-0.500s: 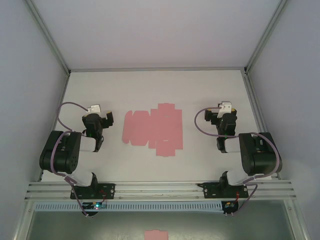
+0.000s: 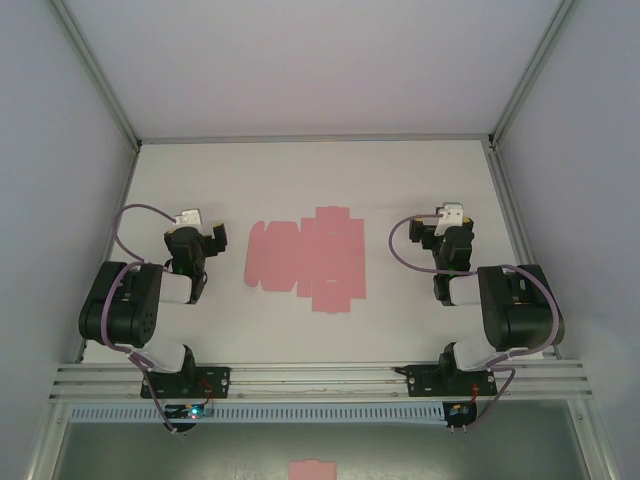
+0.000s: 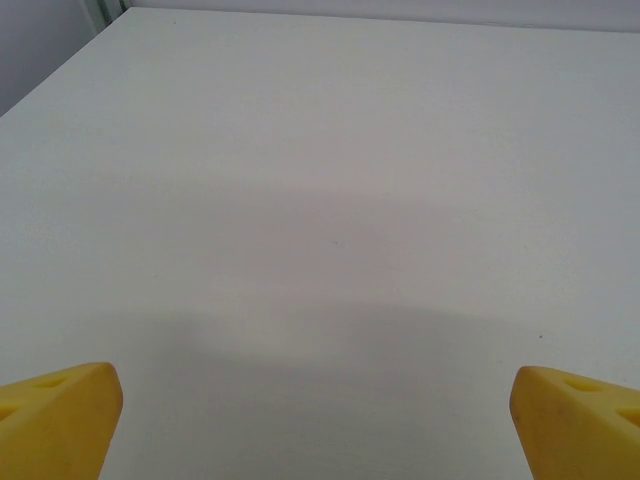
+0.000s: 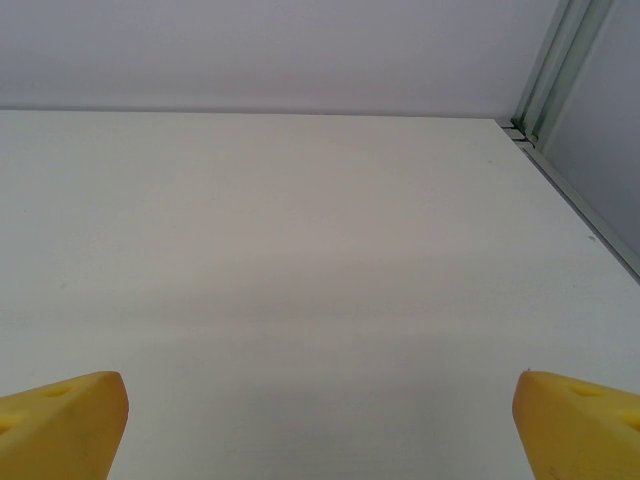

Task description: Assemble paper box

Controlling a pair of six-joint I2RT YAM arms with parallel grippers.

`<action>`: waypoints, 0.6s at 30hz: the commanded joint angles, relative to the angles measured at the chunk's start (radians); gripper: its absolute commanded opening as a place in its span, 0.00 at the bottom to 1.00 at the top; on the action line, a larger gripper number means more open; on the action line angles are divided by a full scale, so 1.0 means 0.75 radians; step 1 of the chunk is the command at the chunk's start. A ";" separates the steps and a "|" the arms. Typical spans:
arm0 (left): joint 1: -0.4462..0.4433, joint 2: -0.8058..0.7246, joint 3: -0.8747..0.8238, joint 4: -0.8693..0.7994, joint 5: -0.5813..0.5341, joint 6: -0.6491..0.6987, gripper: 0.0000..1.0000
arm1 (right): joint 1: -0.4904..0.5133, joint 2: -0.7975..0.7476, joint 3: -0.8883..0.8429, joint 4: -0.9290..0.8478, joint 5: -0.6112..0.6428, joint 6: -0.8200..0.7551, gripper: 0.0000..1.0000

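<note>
You're at the start: the paper box (image 2: pixel 308 260) lies flat and unfolded on the tabletop (image 2: pixel 420 330), between your arms. Your left pincer (image 3: pixel 318 420) and right pincer (image 4: pixel 320 425) both gape wide, holding nothing. Next, likely, reach inward and fold up a flap

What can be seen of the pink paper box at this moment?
The paper box is still an unfolded cut-out sheet of plain pink thin card, lying flat on the white table midway between the two arms. Its right part is taller, with tabs sticking out at the far and near edges; its left part is lower and ends in rounded flaps. No flap looks raised or folded. Only the table touches it.
</note>
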 commanded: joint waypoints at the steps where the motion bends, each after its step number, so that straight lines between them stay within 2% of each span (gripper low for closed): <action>1: 0.000 -0.019 0.023 0.033 0.002 0.025 1.00 | 0.014 -0.017 0.009 0.019 -0.017 0.020 0.98; 5: 0.006 -0.018 0.052 -0.020 0.119 0.059 1.00 | 0.014 -0.016 0.011 0.015 -0.018 0.020 0.98; 11: 0.006 -0.018 0.052 -0.022 0.135 0.063 1.00 | 0.002 -0.019 0.013 0.016 -0.040 0.032 0.98; 13: 0.008 -0.030 0.068 -0.043 0.123 0.054 1.00 | 0.001 -0.048 0.043 -0.047 -0.029 0.035 0.98; 15: 0.008 -0.119 0.125 -0.226 0.014 0.015 1.00 | 0.006 -0.134 0.077 -0.183 0.027 0.043 0.98; 18: 0.009 -0.297 0.337 -0.791 -0.112 -0.147 1.00 | 0.065 -0.290 0.117 -0.381 0.174 0.023 0.98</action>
